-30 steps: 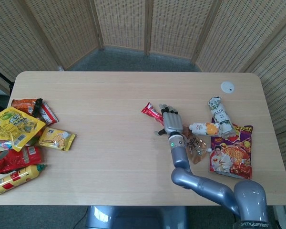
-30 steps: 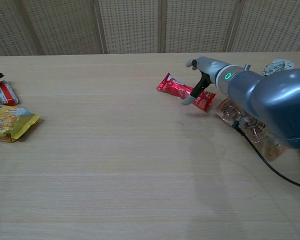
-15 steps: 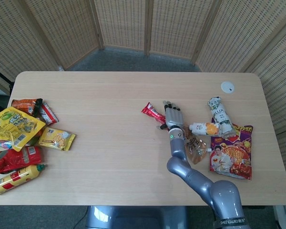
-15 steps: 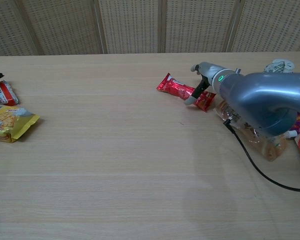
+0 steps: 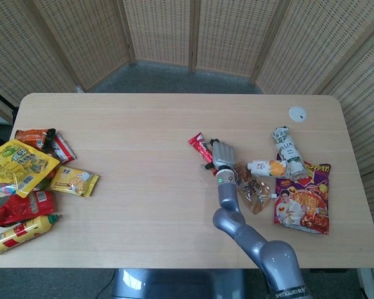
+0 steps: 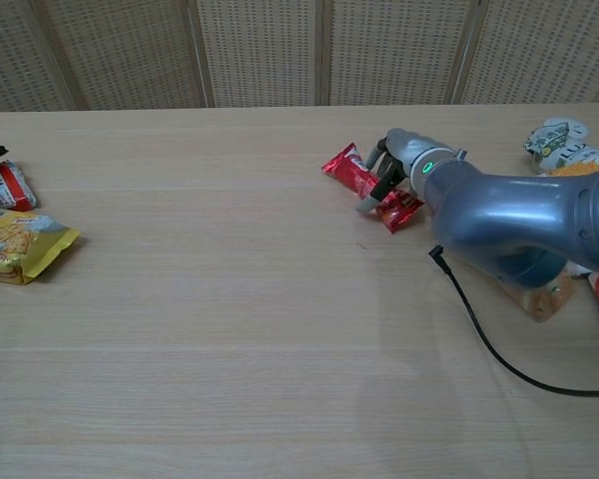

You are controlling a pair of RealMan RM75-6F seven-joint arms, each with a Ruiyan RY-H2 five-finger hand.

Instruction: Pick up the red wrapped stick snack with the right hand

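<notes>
The red wrapped stick snack (image 5: 198,145) lies slanted on the table just right of its centre. My right hand (image 5: 221,155) lies over the snack's near end with the fingers curled down on it. In the chest view the red snack (image 6: 347,168) runs under the right hand (image 6: 394,163), held between thumb and fingers, and its other end pokes out below. The snack still touches the wood. My left hand appears in neither view.
Right of the hand lie a clear pouch (image 5: 254,190), a small bottle (image 5: 268,167), a green-white pack (image 5: 287,148) and a big red bag (image 5: 302,202). A white disc (image 5: 297,113) sits at the back right. Several snack bags (image 5: 15,163) crowd the left edge. A black cable (image 6: 499,344) trails from the arm.
My right hand has slid left along the snack and curled its fingers onto it. The snack has turned to a steeper slant and shifted slightly right.
</notes>
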